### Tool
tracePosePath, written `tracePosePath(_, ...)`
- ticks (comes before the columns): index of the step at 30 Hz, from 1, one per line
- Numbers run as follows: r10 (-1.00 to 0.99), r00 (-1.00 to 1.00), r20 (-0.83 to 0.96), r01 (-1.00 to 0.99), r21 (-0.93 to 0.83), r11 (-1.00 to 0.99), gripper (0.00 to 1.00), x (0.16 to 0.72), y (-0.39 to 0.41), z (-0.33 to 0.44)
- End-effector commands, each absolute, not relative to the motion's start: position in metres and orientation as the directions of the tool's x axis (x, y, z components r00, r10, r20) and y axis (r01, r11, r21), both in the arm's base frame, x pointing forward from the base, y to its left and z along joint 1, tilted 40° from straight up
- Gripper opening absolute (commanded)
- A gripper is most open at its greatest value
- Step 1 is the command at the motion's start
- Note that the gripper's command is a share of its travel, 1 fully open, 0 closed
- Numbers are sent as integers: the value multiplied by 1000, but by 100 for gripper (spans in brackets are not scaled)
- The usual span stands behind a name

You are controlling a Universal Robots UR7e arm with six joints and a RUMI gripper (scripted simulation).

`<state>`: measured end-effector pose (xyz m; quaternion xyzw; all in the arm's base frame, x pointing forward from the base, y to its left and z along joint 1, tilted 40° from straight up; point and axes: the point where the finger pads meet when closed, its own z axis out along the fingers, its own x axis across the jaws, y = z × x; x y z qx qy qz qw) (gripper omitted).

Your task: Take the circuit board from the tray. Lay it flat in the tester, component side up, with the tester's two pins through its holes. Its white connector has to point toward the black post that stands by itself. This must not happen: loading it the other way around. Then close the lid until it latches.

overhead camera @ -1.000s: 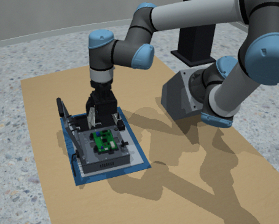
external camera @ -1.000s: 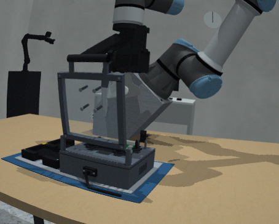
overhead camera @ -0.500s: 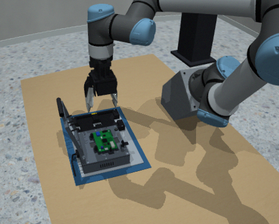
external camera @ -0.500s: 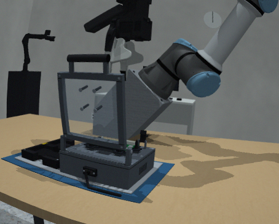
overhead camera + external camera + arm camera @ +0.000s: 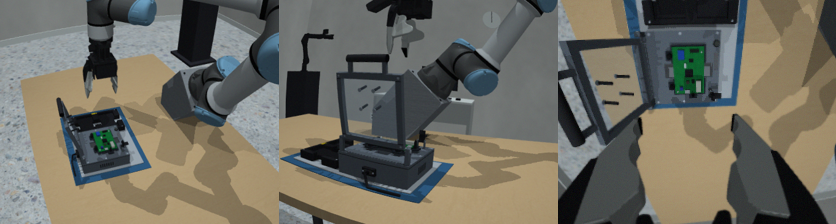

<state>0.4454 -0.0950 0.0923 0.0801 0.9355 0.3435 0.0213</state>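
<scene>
The green circuit board lies component side up on the tester and looks flat. Its white connector is at the end away from the tray, near a small black post at that edge. Whether the pins pass through the holes is too small to tell. The lid stands open, upright on its hinge side. My gripper is open and empty, high above the tester and away from the board.
The black tray sits beside the tester, with no board visible in it. A blue mat lies beneath both. The lid's black handle sticks up at its free edge. A bent black lever is on the tester's side.
</scene>
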Motion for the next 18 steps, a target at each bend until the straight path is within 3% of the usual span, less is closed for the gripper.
tracePosePath(1,164,-986,15,135,646,751,59,444,-102,100)
tracePosePath(14,164,-986,15,135,646,751,59,444,-107,106)
tracePosePath(15,164,-986,15,135,646,751,30,444,-107,106)
tracePosePath(18,164,-986,15,135,646,751,30,444,-107,106)
